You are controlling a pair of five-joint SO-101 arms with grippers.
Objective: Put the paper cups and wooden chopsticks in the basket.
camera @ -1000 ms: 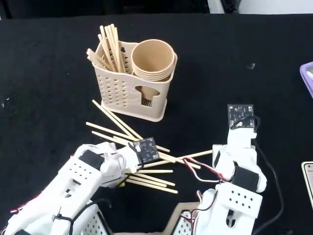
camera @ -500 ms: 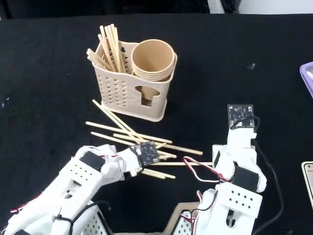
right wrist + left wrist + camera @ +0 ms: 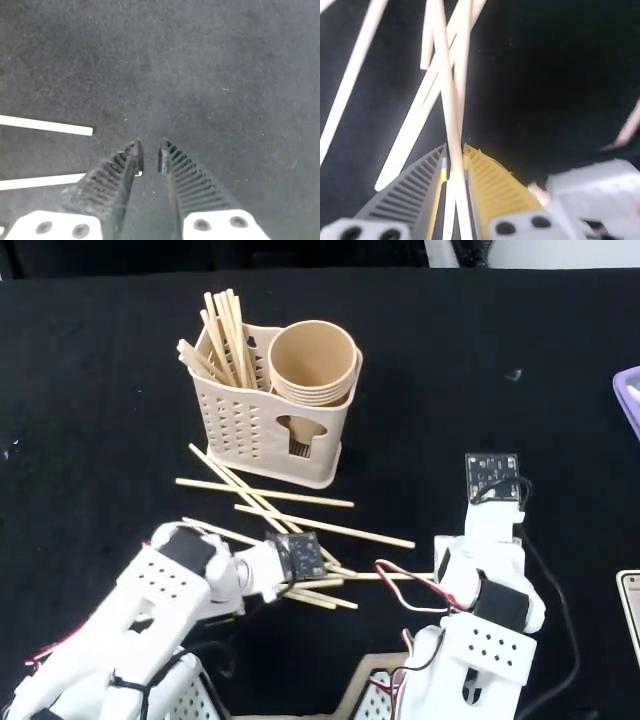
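Chopsticks [image 3: 325,526] shift as left gripper [image 3: 454,150] fingers pinch a few; right gripper [image 3: 150,150] fingers rest nearly closed, empty. Paper cups [image 3: 312,360] sit in basket [image 3: 245,430]; loose sticks remain.

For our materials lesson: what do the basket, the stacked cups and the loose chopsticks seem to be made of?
Basket: likely moulded plastic, matte beige, with regular slots. Cups: seemingly paper, matte tan, rolled rims. Chopsticks: apparently bare wood, pale, thin and straight.
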